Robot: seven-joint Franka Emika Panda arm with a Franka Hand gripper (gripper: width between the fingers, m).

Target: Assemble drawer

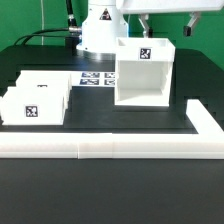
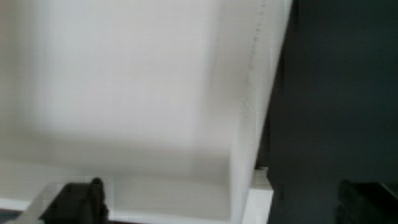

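Note:
The drawer's tall white housing (image 1: pixel 143 72) stands at the middle right of the table, its open side toward the camera and a tag on its top edge. Two low white trays (image 1: pixel 35 100) sit close together at the exterior view's left, and the front one shows a tag. My gripper (image 1: pixel 166 25) hangs open just above the housing's right wall. In the wrist view the gripper (image 2: pixel 222 205) is open. A white housing wall (image 2: pixel 134 90) and its edge lie between the dark fingertips (image 2: pixel 75 202). Nothing is held.
The marker board (image 1: pixel 95 77) lies flat behind the trays, beside the robot base (image 1: pixel 98 35). The long low white L-shaped barrier (image 1: pixel 120 148) runs along the front and up the right side. The table top is black.

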